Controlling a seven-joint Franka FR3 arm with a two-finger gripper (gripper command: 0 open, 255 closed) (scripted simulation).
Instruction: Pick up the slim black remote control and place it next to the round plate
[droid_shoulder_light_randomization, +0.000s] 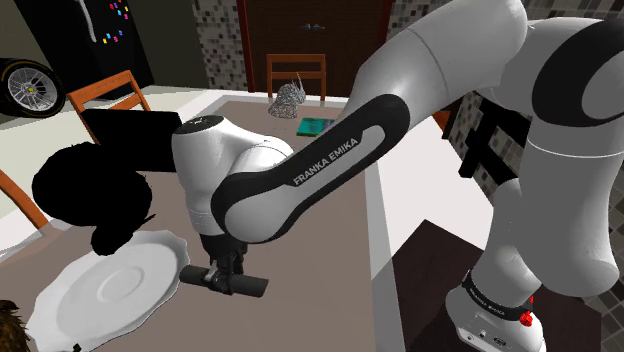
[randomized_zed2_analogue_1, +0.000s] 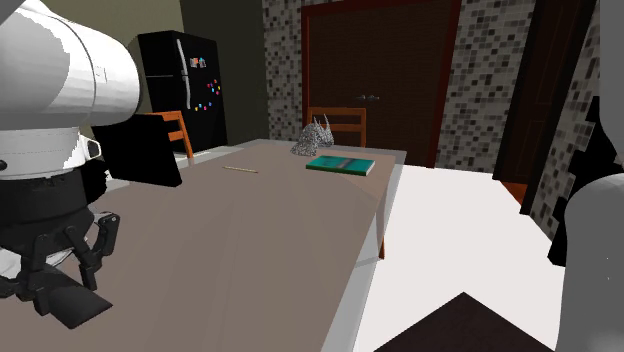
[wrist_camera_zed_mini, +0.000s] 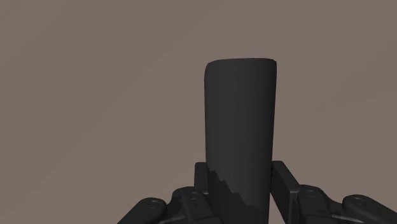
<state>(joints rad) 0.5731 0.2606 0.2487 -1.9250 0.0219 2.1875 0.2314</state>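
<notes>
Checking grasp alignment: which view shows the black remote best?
Wrist view: the remote stands out long and unobstructed, clasped between the fingers. Shoulder view shows it as a short bar under the gripper near the plate. Second exterior view has it dark at the lower left corner.

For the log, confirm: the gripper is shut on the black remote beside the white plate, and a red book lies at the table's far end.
The book is teal, not red; the second exterior view shows it at the far end of the table. The gripper is shut on the black remote beside the white plate.
</notes>
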